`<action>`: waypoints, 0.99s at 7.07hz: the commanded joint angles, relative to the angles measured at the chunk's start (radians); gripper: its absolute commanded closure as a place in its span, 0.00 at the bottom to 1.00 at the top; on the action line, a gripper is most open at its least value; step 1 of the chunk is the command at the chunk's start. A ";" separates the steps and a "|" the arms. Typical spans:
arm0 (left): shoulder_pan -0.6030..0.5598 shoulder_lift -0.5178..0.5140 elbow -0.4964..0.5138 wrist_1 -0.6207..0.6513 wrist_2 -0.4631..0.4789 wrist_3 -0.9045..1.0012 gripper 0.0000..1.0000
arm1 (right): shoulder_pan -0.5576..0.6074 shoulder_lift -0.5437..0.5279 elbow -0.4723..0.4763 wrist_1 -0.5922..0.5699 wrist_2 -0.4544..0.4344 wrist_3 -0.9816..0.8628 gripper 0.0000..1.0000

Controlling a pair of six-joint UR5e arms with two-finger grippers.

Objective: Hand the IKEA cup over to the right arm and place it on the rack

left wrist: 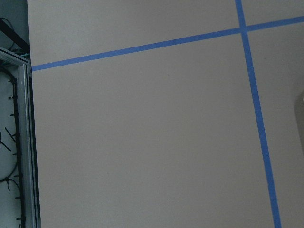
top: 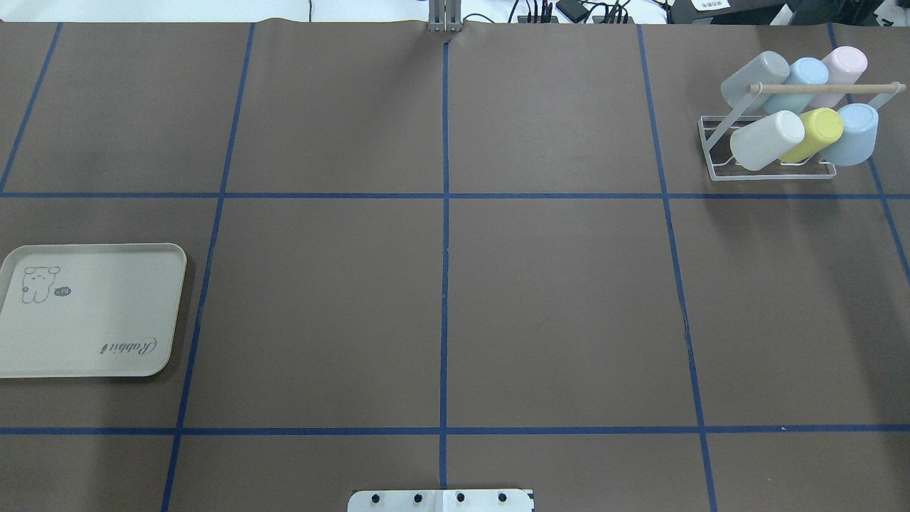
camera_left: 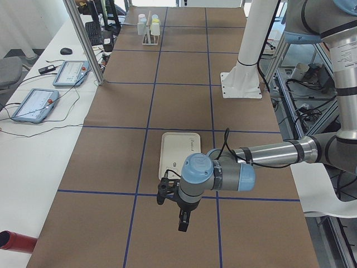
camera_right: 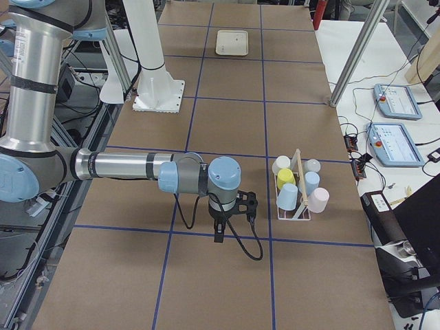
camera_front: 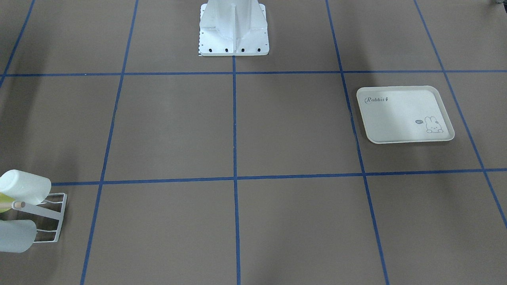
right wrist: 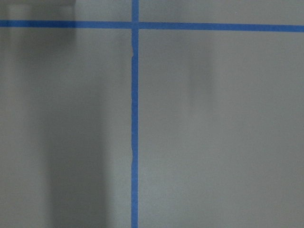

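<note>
Left gripper (camera_left: 167, 193) & right gripper (camera_right: 245, 205): can't tell open/shut, both over table (top: 554, 306). IKEA cups (top: 766, 140), six, all on rack (top: 771, 176), robot's far right. Prob. light, stiff, slick plastic; pinch mid-wall, gently.

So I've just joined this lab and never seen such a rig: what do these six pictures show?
It is a robot with two arms at a brown table marked with blue tape. Two pictures look down on the table, one from behind the robot, one facing it. Two are taken from the table's ends: one shows the left arm close up, the other the right arm. Two come from wrist cameras and show mostly table surface. On the table stand a cream tray and a white wire rack holding six pastel cups. Neither arm seems to hold a cup.
</note>
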 commanded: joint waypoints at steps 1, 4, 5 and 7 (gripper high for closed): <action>0.000 0.000 0.004 -0.001 0.000 0.001 0.00 | 0.000 0.000 0.002 0.000 0.000 0.000 0.00; 0.000 0.000 0.003 0.001 0.000 0.001 0.00 | 0.000 0.000 0.000 -0.002 0.000 0.001 0.00; 0.000 -0.002 0.001 0.000 0.000 0.001 0.00 | 0.000 0.000 0.000 0.000 0.000 0.001 0.00; 0.000 -0.002 -0.006 -0.001 0.000 0.001 0.00 | 0.000 0.000 0.000 0.000 0.000 0.001 0.00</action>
